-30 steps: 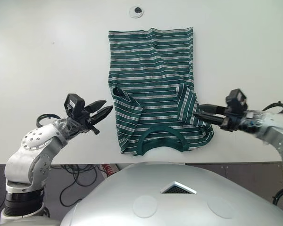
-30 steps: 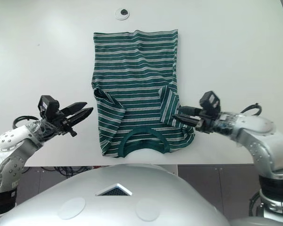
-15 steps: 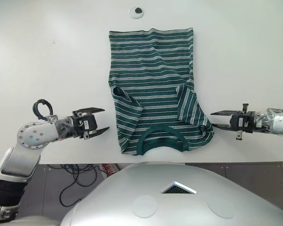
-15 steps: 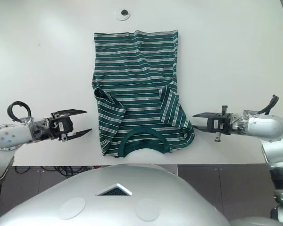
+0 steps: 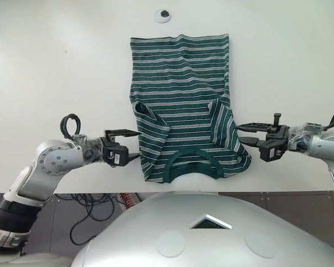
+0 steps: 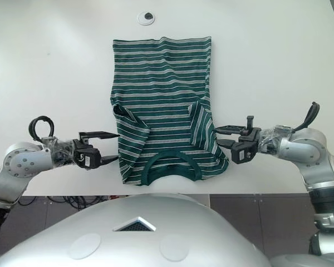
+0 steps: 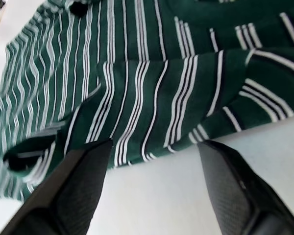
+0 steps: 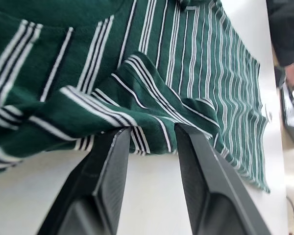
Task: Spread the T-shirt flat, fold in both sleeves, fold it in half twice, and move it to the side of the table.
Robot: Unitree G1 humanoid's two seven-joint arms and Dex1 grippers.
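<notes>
White surface (image 5: 55, 67) bears the T-shirt (image 5: 181, 100), sleeves folded in, between our left tool (image 5: 134, 144) and right tool (image 5: 239, 134), both open and empty; we should pinch matching collar-end corners for a square fold.

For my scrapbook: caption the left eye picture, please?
Left gripper and right gripper, both open, flank a green white-striped T-shirt on a white table.

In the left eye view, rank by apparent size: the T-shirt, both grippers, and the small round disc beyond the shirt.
1. T-shirt, by far the largest.
2. Left gripper and right gripper: they look about alike, so not ranked.
3. Round disc, the smallest.
</notes>
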